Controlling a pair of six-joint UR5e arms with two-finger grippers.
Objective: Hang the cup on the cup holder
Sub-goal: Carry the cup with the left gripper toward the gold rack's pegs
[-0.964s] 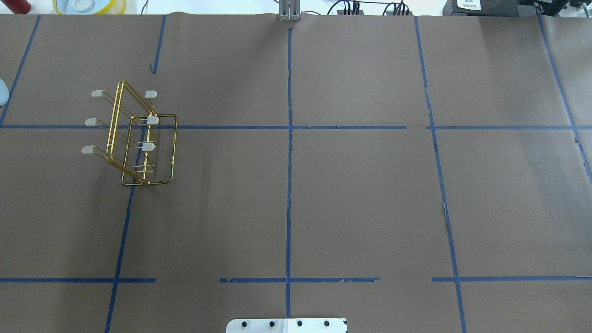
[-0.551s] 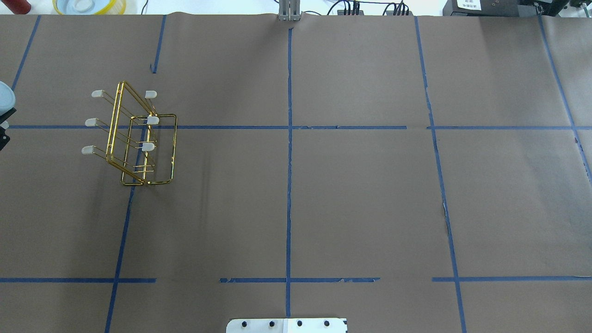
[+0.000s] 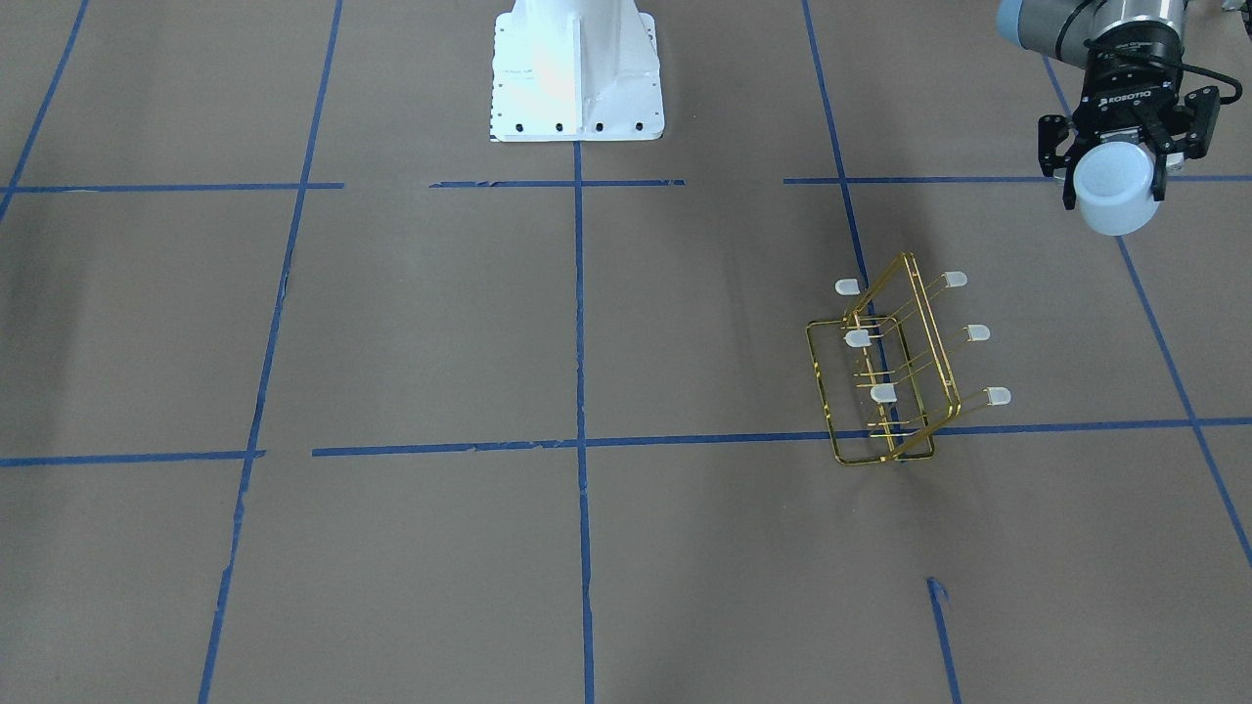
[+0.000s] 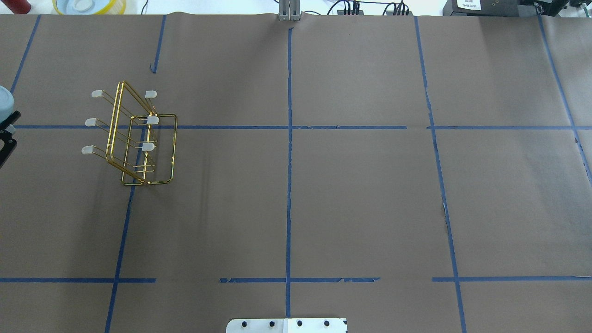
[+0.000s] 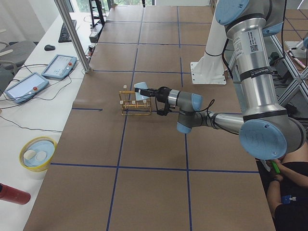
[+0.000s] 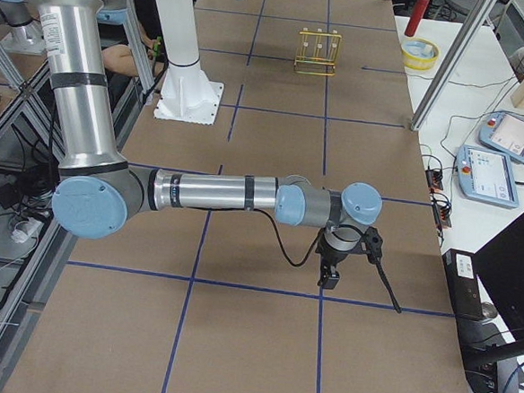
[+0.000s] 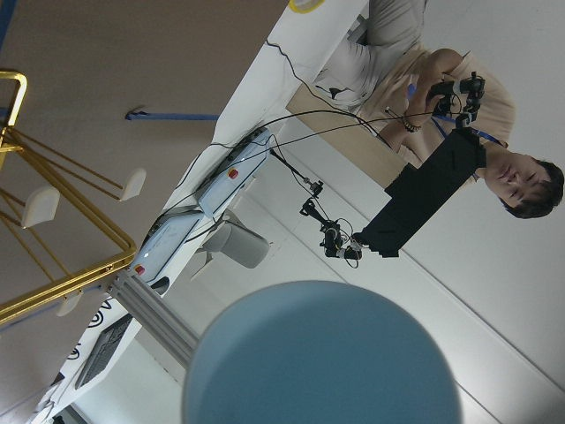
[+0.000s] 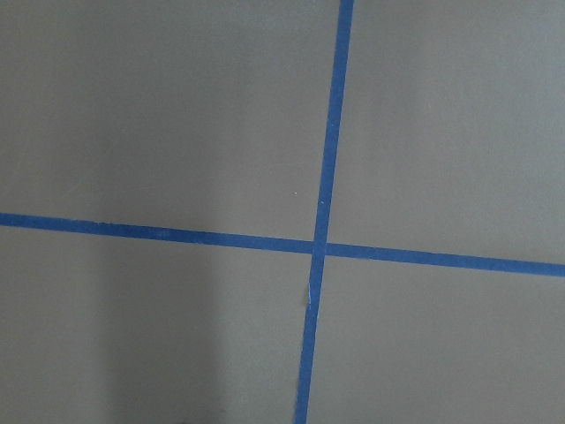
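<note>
Left claw (image 3: 1121,164) sits in the upper right of the front-facing view, clenched on the cup (image 3: 1115,200), black fingers (image 3: 1052,156) pressing either side of that pale blue-white tumbler. The cup is up off the bench (image 3: 391,323), held in the air, on none of the pegs.

The cup holder (image 3: 883,392) stands lower in that frame, right of centre, gold wire frame upright on the brown paper, whitish-capped pegs slanting out both ways. There is clear space between cup and rack here; they are apart, not touching.

In the overhead view only a sliver shows: the cup (image 4: 4,99) and the claw's black body at the far left edge, the rack (image 4: 148,146) to their right in the upper left quarter.

In the left wrist view the cup (image 7: 322,358) fills the bottom of the frame as a rounded blue shape, with gold wire and three capped pegs of the rack (image 7: 66,208) at the left edge.

The right claw (image 6: 354,273) appears low over the bench in the lower centre of the right-side view, far from the rack. It is open. Its own camera sees only brown paper and crossing blue tape (image 8: 320,247).
</note>
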